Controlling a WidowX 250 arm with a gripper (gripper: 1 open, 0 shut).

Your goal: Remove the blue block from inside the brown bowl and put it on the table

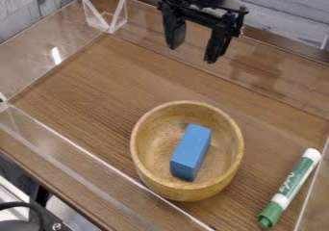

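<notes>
Black gripper [194,39] suspended at the top of the frame, pointing straight down. Jaws spread wide apart, nothing between them. Two dark fingers [172,30] hanging side by side, tips clear of any surface. Wrist block partly cut off above.

Around the round, speckled, matt light-brown wooden bowl [188,148] lies the glossy brown wood-grain table [129,81], edged by clear plastic walls [52,143]; inside it, a smooth bright blue rectangular block [191,152].
</notes>
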